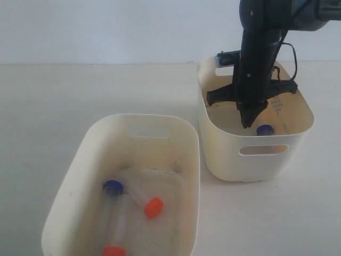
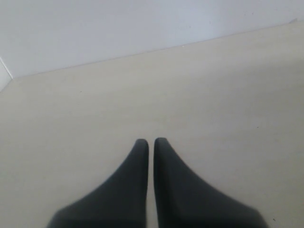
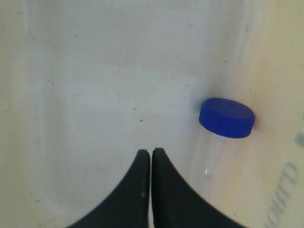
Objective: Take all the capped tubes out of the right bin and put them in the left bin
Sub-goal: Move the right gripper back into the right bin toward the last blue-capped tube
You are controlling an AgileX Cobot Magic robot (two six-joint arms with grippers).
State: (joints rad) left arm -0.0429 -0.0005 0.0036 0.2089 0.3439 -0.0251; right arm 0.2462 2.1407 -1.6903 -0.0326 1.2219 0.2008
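My right gripper (image 1: pixel 247 124) (image 3: pixel 151 151) hangs inside the right bin (image 1: pixel 224 146), shut and empty, its tips just beside a blue-capped tube (image 1: pixel 265 130) (image 3: pixel 226 118) that leans against the bin's wall. The left bin (image 1: pixel 69 197) in the foreground holds three capped tubes: one with a blue cap (image 1: pixel 113 187) and two with orange caps (image 1: pixel 153 207) (image 1: pixel 114 251). My left gripper (image 2: pixel 148 141) is shut over bare tabletop and does not show in the exterior view.
The two bins stand close together on a pale table (image 1: pixel 48 106). A white wall (image 1: pixel 106 26) runs behind. The right arm's black body (image 1: pixel 258 58) comes down across the right bin's rear rim.
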